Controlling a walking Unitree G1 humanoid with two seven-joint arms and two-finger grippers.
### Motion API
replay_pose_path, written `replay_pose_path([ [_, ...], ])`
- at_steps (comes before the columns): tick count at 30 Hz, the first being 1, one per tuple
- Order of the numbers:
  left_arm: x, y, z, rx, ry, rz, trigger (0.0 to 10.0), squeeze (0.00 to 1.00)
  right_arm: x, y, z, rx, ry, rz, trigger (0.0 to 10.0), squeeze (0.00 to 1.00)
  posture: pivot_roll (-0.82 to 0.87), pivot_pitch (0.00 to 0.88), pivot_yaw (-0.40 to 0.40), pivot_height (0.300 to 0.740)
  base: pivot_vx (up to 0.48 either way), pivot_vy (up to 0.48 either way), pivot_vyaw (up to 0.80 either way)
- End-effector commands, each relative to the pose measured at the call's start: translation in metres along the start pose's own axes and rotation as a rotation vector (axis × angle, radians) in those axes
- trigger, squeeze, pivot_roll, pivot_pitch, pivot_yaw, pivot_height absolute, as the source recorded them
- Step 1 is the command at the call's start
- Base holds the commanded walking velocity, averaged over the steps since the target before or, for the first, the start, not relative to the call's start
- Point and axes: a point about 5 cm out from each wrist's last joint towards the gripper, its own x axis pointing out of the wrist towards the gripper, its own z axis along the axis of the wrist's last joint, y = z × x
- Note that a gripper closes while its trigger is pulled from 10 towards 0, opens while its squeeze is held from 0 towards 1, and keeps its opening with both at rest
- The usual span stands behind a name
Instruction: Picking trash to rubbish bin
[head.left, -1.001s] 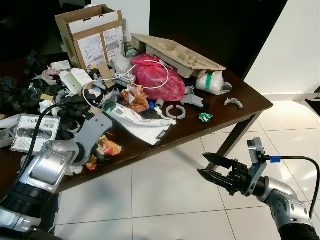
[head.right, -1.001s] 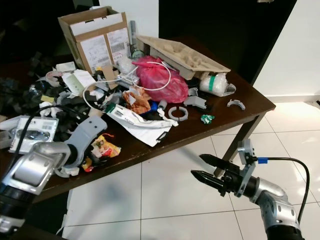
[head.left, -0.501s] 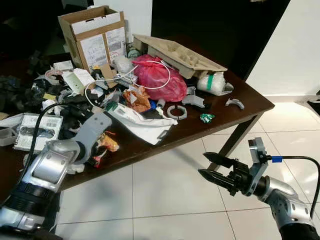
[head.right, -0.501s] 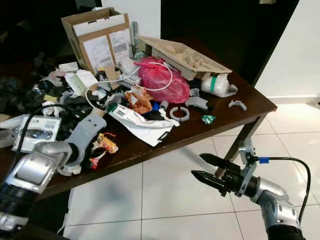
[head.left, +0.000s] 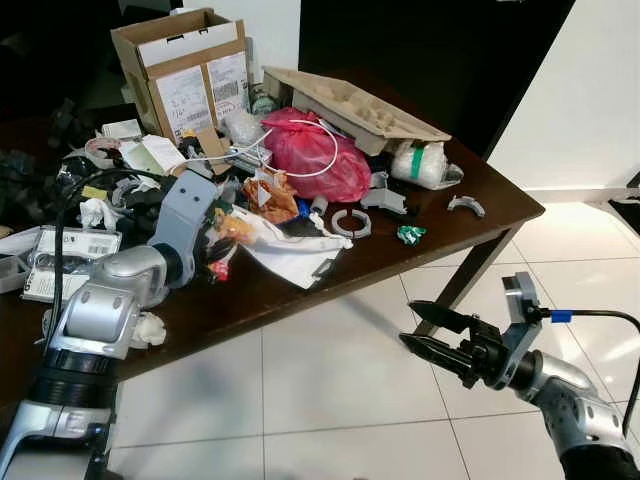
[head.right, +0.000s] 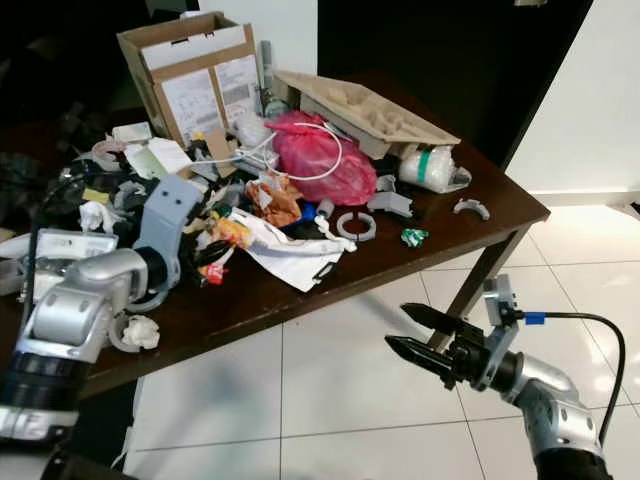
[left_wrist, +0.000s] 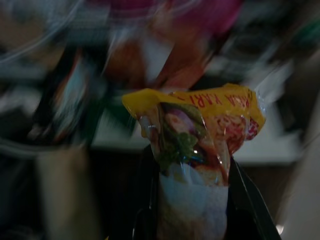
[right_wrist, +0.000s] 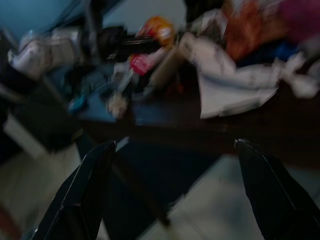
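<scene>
Over the left part of the dark wooden bench (head.left: 480, 195), the left end effector (head.left: 222, 240) is raised above the clutter, its two black fingers pinched on a yellow snack wrapper (left_wrist: 200, 135). From the left wrist view the wrapper stands up between the fingers, yellow at its top edge with red lettering, a printed food picture below and a pale lower part. Just beside the silver forearm, a crumpled white paper ball (head.right: 138, 331) lies near the bench's front edge, and a blister pack (head.left: 62, 253) lies flat further left. Behind the wrapper sits an open cardboard box (head.left: 190, 70) with printed labels on its side, at the back of the bench. Toward the middle, a white printed pouch (head.left: 285, 250) lies spread beside an orange crumpled wrapper (head.left: 273, 195). A pink plastic bag (head.left: 318, 152) bulges behind them with a white cable (head.left: 300, 150) looped over it, and a tan moulded pulp tray (head.left: 350, 105) rests tilted on the pile. A grey plastic ring (head.left: 350, 222) and a small green scrap (head.left: 410, 234) lie on bare wood near the right corner. Off the bench to the right, the right end effector (head.left: 432, 334) hangs over the white tiled floor (head.left: 330, 400) with its fingers spread apart, holding nothing.
</scene>
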Motion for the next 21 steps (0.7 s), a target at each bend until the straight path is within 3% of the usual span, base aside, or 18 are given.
replay_pose_path([
  [1,-0.002,-0.012,0.01,-0.034,-0.104,-0.093,10.0,0.0,-0.004,0.0,0.012,-0.018,-0.066,0.003,10.0,0.0,0.03,0.136,-0.046,0.74,0.0,0.0,0.0],
  [7,-0.006,-0.026,0.003,-0.127,-0.162,-0.213,10.0,0.0,-0.005,0.004,0.016,-0.001,-0.132,0.019,10.0,0.0,0.02,0.132,-0.042,0.74,0.0,0.0,0.0],
  [11,-0.007,-0.028,0.0,-0.158,-0.182,-0.225,10.0,0.0,-0.005,0.005,0.018,0.003,-0.163,0.021,10.0,0.0,0.02,0.128,-0.04,0.74,0.0,0.0,0.0],
  [14,-0.005,-0.028,-0.007,-0.212,-0.207,-0.204,10.0,0.0,-0.008,0.002,0.023,0.008,-0.22,-0.006,10.0,0.0,0.03,0.12,-0.04,0.74,0.0,0.0,0.0],
  [15,-0.003,-0.032,-0.009,-0.274,-0.24,-0.215,10.0,0.0,-0.01,-0.002,0.025,0.009,-0.247,-0.043,10.0,0.0,0.03,0.118,-0.041,0.74,0.0,0.0,0.0],
  [17,-0.003,-0.033,-0.01,-0.291,-0.249,-0.221,10.0,0.0,-0.011,-0.003,0.026,0.01,-0.254,-0.053,10.0,0.0,0.03,0.118,-0.041,0.74,0.0,0.0,0.0],
  [19,0.0,-0.045,-0.014,-0.331,-0.261,-0.273,10.0,0.0,-0.013,-0.005,0.025,0.015,-0.254,-0.065,10.0,0.0,0.03,0.116,-0.039,0.74,0.0,0.0,0.0],
  [20,0.001,-0.072,-0.021,-0.381,-0.275,-0.416,10.0,0.0,-0.015,-0.005,0.024,0.024,-0.263,-0.07,10.0,0.0,0.03,0.116,-0.039,0.74,0.0,0.0,0.0],
  [21,0.0,-0.078,-0.022,-0.393,-0.279,-0.451,10.0,0.0,-0.016,-0.005,0.024,0.026,-0.266,-0.07,10.0,0.0,0.03,0.116,-0.039,0.74,0.0,0.0,0.0],
])
